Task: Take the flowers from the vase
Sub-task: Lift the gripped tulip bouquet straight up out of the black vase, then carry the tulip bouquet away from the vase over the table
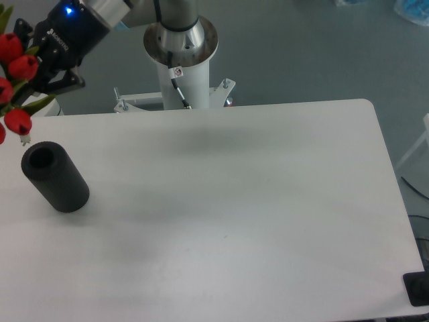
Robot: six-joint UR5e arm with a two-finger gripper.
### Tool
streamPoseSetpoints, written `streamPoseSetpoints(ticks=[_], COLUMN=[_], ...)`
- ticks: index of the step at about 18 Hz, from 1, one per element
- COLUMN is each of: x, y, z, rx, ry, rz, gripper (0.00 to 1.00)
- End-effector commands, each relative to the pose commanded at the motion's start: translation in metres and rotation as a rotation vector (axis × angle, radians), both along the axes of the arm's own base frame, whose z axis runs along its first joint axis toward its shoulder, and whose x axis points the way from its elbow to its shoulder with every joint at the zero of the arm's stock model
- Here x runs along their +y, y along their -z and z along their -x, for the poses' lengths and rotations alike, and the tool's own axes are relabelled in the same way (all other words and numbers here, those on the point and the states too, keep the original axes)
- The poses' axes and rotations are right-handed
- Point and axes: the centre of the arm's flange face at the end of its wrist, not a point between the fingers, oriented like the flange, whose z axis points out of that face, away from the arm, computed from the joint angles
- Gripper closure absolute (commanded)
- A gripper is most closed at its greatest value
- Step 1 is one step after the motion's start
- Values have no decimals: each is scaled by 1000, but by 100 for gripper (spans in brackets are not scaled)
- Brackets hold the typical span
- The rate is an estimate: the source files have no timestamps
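The gripper (37, 79) has its fingers clamped on the flowers (15, 74), taking the bunch high up, right by the red buds. The bunch hangs at the far left edge of view, partly cut off, its pale stem end just above the vase (54, 177) and clear of its rim. The vase stands upright on the white table (234, 201), its round mouth dark and apparently empty — nothing shows inside it. The pick looks essentially done.
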Motion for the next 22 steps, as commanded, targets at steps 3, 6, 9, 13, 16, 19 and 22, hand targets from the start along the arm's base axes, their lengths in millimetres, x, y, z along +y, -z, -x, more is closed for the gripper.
streamPoseSetpoints(ticks=[3,6,9,13,16,19,22], x=[-21,-36,-60,-88,-100,-100,-99], y=[7,34,53,60,68,79,93], z=[63,125,175,214,234,242,251], rx=[33,79,127,193,227,273,312], ry=[-81,-132,-183,-234,-250,-229,-220], rz=[-26,-24,-25,-28,-20,-14,19], gripper=[69,69,69,69,69,69,69])
